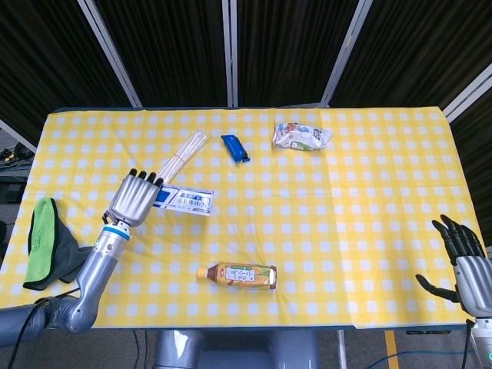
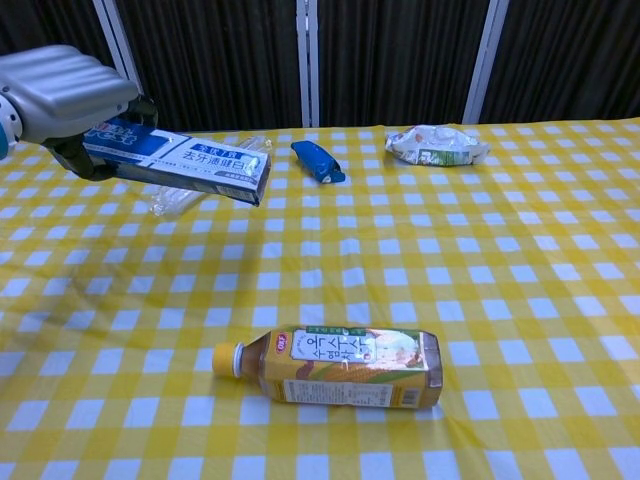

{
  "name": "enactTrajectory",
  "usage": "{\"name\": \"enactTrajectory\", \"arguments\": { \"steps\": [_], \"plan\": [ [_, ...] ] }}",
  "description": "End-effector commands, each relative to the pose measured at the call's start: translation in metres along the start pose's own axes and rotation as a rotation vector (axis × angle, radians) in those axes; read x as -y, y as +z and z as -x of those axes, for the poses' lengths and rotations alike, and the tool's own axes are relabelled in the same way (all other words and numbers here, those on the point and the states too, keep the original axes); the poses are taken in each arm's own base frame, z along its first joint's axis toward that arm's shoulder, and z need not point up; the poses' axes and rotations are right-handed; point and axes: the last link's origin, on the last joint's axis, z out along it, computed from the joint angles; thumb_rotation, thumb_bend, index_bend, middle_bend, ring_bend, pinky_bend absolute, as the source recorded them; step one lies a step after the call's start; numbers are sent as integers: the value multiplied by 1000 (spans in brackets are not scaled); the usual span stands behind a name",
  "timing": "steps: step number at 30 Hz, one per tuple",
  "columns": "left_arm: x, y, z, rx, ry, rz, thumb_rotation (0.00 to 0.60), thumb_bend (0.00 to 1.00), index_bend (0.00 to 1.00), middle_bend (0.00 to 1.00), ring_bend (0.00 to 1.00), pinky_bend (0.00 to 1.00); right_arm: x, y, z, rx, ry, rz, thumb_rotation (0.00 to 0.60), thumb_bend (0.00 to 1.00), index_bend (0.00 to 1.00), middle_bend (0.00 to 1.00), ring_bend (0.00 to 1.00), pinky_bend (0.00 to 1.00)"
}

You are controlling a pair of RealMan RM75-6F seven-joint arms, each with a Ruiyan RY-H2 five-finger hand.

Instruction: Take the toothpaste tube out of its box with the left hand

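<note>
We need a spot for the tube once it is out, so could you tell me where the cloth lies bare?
The widest bare stretch runs right of the bottle, below the snack bag. Crowded: the far left, where the left hand holds the toothpaste box near the straws and blue packet.

The surface [image 1: 369,231] is covered by a yellow-and-white checked cloth. On it a tea bottle [image 1: 237,275] lies on its side near the front edge, cap to the left. Toward the back lie a clear packet of straws [image 1: 184,151], a small blue packet [image 1: 235,147] and a crumpled white snack bag [image 1: 301,136]. A green and grey cloth [image 1: 48,244] rests at the left edge.
</note>
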Motion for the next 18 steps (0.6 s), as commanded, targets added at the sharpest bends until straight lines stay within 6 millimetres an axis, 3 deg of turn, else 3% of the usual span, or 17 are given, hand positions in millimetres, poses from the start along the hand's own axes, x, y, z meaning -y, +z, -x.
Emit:
{"name": "enactTrajectory", "arguments": {
  "steps": [1, 12, 18],
  "plan": [
    [4, 5, -24, -70, 95, 13, 600, 525, 479, 326, 379, 393, 0, 0, -2, -6, 3, 0, 600, 80, 0, 0, 0, 0],
    [15, 6, -59, -224, 534, 17, 600, 525, 397, 274, 341, 389, 0, 0, -5, -14, 17, -5, 600, 80, 0, 0, 0, 0],
    [20, 2, -72, -313, 684, 43, 600, 525, 354, 243, 296, 377, 0, 0, -6, -17, 20, -6, 600, 80, 0, 0, 0, 0]
  ]
}}
